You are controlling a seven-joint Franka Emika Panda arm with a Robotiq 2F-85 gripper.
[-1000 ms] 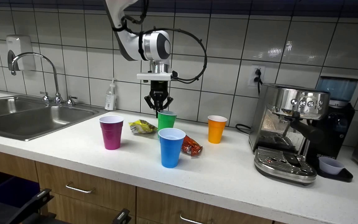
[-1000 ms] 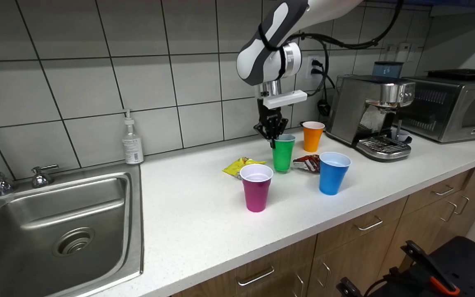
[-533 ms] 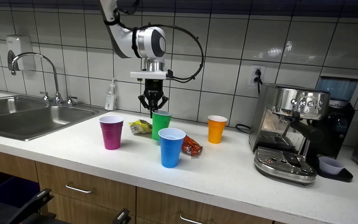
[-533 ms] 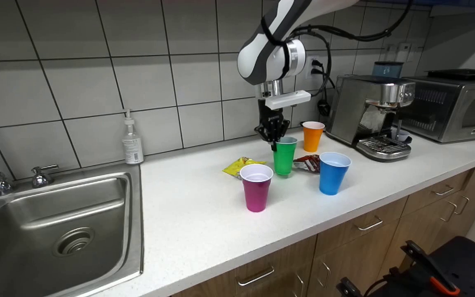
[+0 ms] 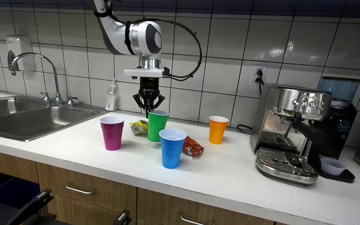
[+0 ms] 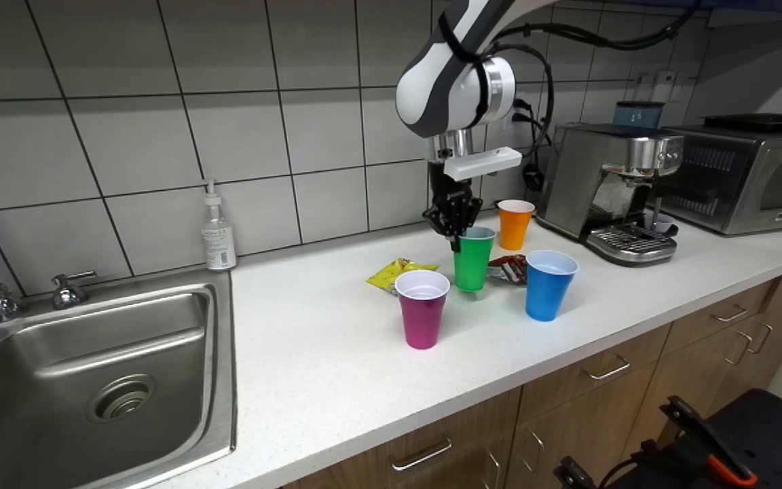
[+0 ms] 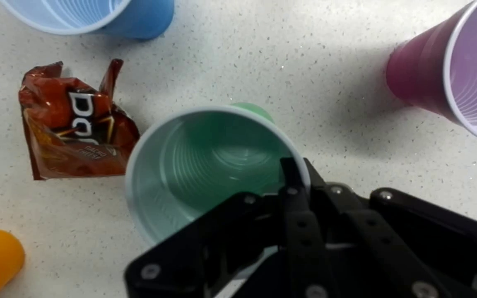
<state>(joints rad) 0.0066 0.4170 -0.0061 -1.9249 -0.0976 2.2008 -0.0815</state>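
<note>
My gripper is shut on the rim of a green cup, one finger inside the cup and one outside, as the wrist view shows. The green cup is roughly upright in both exterior views; I cannot tell whether its base touches the counter. A yellow snack bag lies behind and beside it. A red snack bag lies on its other side. A blue cup and a magenta cup stand nearer the front edge. An orange cup stands near the wall.
A steel sink with a faucet is at one end of the white counter. A soap bottle stands by the wall. An espresso machine and a microwave stand at the other end.
My gripper and the green cup have moved together toward the sink side and slightly forward from the wall. The cup now covers part of the yellow bag in an exterior view. Other objects stayed put.
</note>
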